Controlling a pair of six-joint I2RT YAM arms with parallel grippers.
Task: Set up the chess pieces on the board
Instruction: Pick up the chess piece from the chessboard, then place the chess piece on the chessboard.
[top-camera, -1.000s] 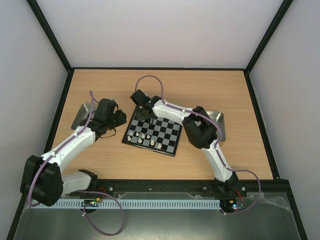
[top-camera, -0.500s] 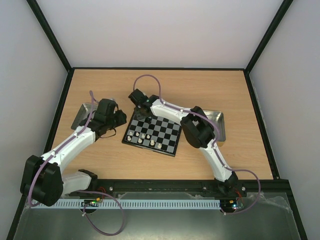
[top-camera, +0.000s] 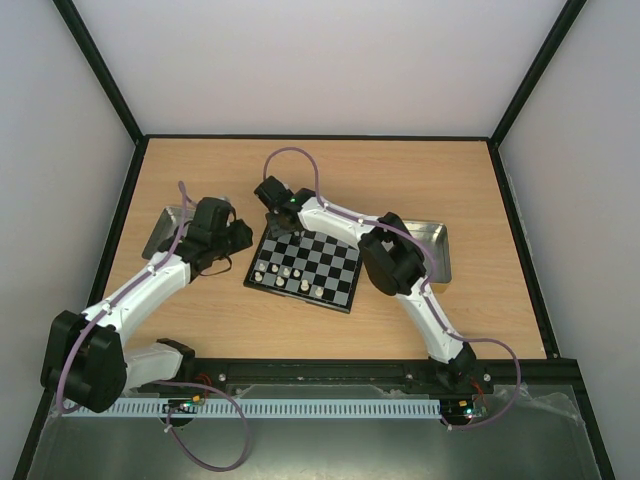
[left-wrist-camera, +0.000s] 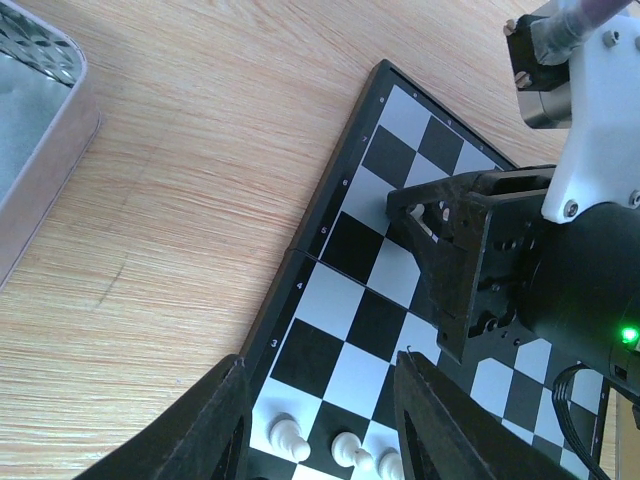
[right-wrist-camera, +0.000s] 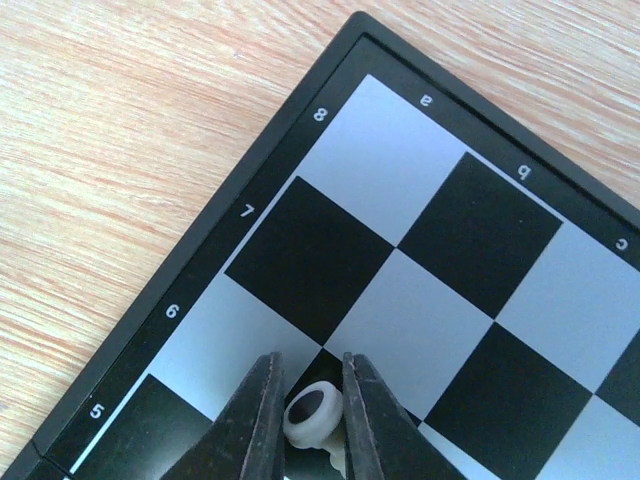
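Cream-white and pinched from both sides, a chess piece (right-wrist-camera: 314, 410) is clamped between the fingers of the right gripper (right-wrist-camera: 308, 428) over the board (right-wrist-camera: 450, 300), near the edge squares marked 6 and 7. Across the wooden table (left-wrist-camera: 200, 140), the left gripper (left-wrist-camera: 320, 395) hangs with jaws parted and empty above white pawns (left-wrist-camera: 288, 436) along the board's rim. A metal tin (left-wrist-camera: 40, 140) lies nearby.

On my right wrist camera, white digits 8, 7, 6, 5 run toward seven o'clock along the black rim of the small black-and-grey checked chessboard (right-wrist-camera: 208, 264); letters a, b, c run toward four o'clock. My left wrist camera catches 5, 4, 3.
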